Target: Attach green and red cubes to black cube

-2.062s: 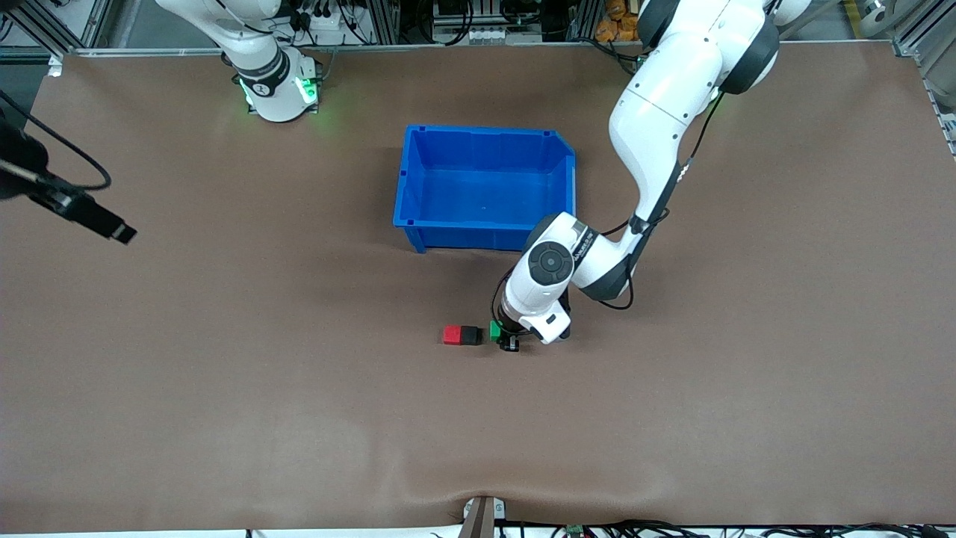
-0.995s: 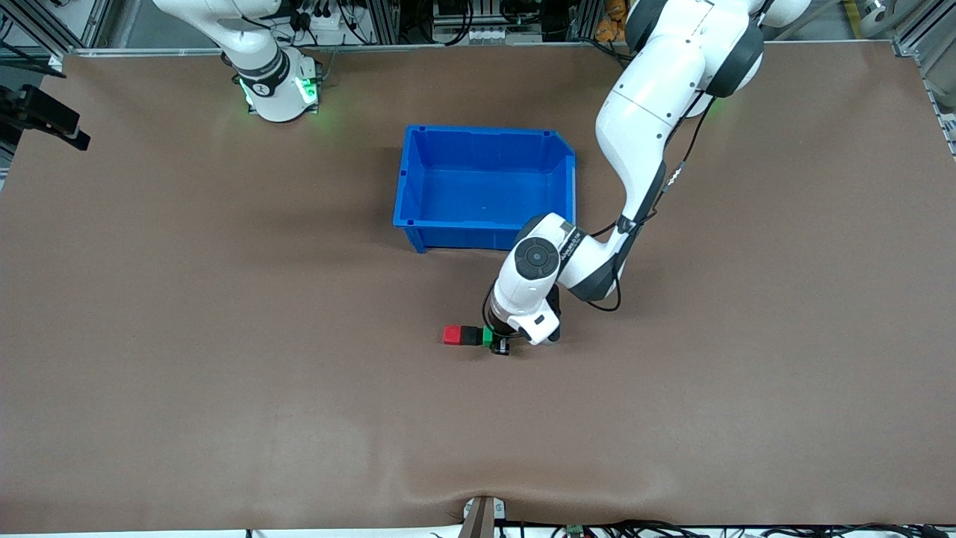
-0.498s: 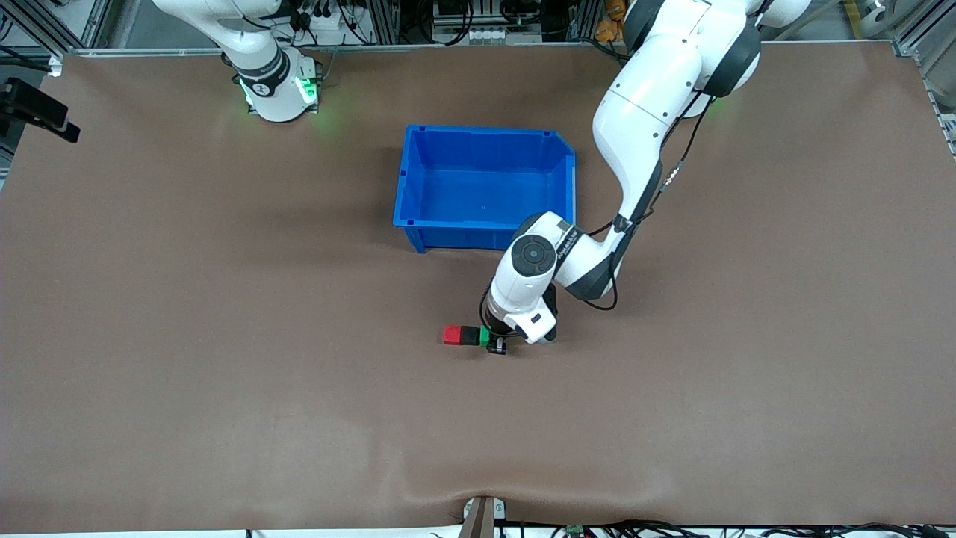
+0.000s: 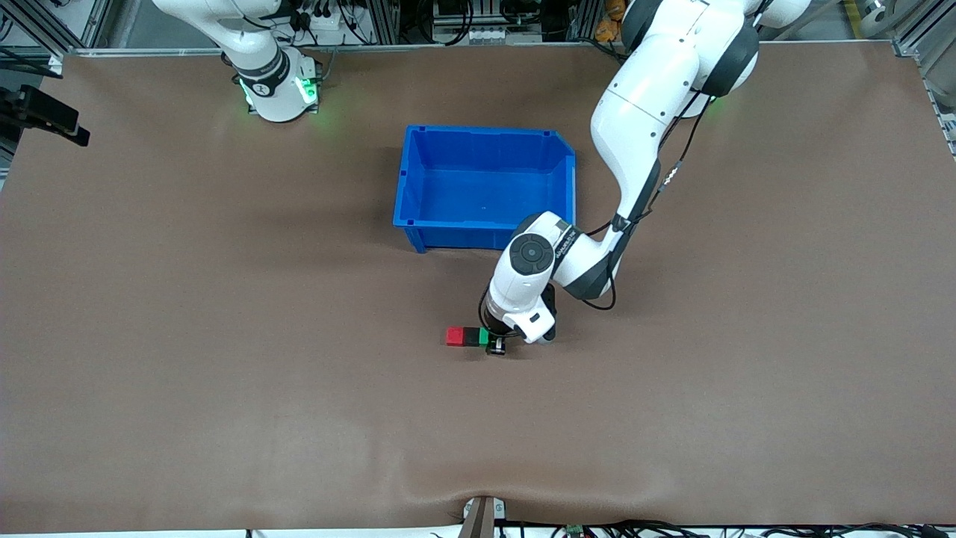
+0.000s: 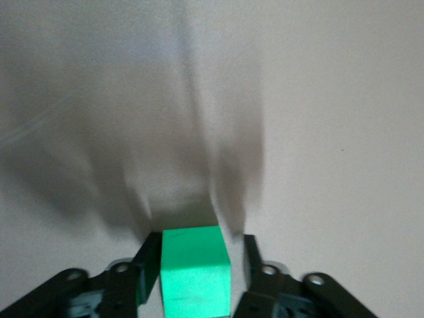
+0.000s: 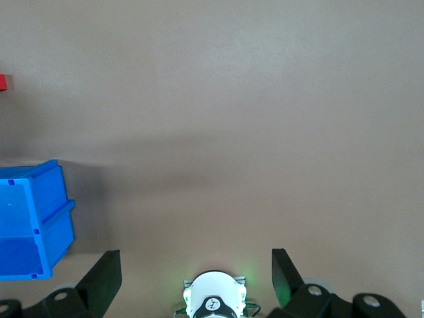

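The red cube [image 4: 453,337], the black cube [image 4: 470,337] and the green cube [image 4: 483,337] lie in one touching row on the brown table, nearer the front camera than the blue bin. My left gripper [image 4: 493,342] is down at the green end of the row. In the left wrist view the green cube [image 5: 195,273] sits between the fingers [image 5: 147,265]; one finger touches it and the other stands a little off, so the left gripper [image 5: 197,262] is slightly open. My right gripper [image 6: 195,265] is open and empty, raised at the right arm's end of the table [image 4: 52,123].
An empty blue bin [image 4: 485,138] stands mid-table, close to the left arm's elbow; it also shows in the right wrist view [image 6: 26,232]. The red cube's edge [image 6: 2,82] shows there too. The right arm's base [image 4: 276,90] has green lights.
The left gripper brought the green cube sideways against the black cube, closing the gap. The row then shifted slightly toward the left arm's end. The right gripper drew back to the table's end.
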`<action>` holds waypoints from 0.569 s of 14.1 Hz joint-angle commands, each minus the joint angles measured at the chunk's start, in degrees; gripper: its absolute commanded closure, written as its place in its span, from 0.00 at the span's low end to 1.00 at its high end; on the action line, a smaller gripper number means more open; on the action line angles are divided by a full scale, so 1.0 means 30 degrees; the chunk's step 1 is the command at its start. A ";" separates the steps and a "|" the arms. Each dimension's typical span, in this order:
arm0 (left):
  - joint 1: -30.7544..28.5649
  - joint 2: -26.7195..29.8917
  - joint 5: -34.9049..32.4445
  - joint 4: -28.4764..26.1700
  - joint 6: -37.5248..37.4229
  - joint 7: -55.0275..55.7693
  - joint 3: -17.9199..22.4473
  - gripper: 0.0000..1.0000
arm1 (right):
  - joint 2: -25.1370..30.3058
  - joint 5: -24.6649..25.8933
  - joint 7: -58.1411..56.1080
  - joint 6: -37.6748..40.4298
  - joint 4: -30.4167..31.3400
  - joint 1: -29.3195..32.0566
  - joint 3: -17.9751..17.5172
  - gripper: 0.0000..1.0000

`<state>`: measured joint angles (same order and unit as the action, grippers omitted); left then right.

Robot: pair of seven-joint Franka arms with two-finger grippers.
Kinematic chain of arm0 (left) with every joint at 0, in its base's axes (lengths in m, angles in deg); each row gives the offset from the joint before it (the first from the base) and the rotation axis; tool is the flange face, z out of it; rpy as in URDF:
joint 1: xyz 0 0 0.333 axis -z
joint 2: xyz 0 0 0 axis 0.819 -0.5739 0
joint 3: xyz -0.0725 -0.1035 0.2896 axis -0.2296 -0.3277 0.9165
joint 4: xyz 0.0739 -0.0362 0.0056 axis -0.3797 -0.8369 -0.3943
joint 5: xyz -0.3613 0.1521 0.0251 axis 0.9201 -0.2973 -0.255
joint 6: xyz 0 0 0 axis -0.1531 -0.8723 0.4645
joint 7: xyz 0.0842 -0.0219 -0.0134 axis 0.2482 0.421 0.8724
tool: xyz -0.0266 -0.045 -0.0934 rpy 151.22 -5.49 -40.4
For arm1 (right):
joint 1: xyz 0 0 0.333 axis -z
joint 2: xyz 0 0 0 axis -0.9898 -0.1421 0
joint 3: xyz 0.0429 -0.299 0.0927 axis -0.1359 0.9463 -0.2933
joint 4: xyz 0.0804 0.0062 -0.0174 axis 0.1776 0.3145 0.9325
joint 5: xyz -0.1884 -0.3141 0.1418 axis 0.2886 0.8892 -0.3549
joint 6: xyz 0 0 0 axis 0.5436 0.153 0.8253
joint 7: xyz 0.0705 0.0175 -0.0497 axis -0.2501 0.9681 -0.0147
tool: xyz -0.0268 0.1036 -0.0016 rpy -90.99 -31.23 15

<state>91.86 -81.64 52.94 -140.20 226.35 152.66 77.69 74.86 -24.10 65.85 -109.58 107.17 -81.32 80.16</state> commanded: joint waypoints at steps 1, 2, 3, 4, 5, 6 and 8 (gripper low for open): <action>0.0306 -0.0689 0.0150 0.0781 0.0226 -0.0324 0.0267 0.00 | 0.0386 -0.0346 -0.0462 -0.0213 0.0439 0.0183 0.0002 0.00; 0.0392 -0.0514 -0.0053 0.0780 0.0168 -0.0474 0.0354 0.00 | 0.0386 -0.0346 -0.0462 -0.0213 0.0468 0.0212 -0.0056 0.00; 0.0509 0.0068 -0.0722 0.0693 -0.0123 -0.0475 0.0558 0.00 | 0.0386 -0.0346 -0.0462 -0.0184 0.0439 0.0241 -0.0056 0.00; 0.0481 0.0857 -0.1570 0.0344 -0.1112 -0.0504 0.0531 0.00 | 0.0386 -0.0346 -0.0462 -0.0155 0.0439 0.0213 -0.0056 0.00; 0.0452 0.1271 -0.1752 0.0311 -0.2050 -0.0592 0.0530 0.00 | 0.0386 -0.0346 -0.0462 -0.0125 0.0468 0.0183 -0.0056 0.00; 0.0074 0.1942 -0.1783 0.0282 -0.2552 -0.0883 0.0356 0.00 | 0.0386 -0.0346 -0.0462 -0.0096 0.0468 0.0154 -0.0085 0.00; -0.0599 0.3173 -0.1492 0.0194 -0.3694 -0.2284 0.0326 0.00 | 0.0386 -0.0637 -0.0462 -0.0067 0.0497 0.0183 -0.0115 0.00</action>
<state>91.88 -76.84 49.13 -138.62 219.70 149.14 78.63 74.89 -24.44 65.12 -109.67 107.44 -81.33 80.12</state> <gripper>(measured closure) 0.000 0.000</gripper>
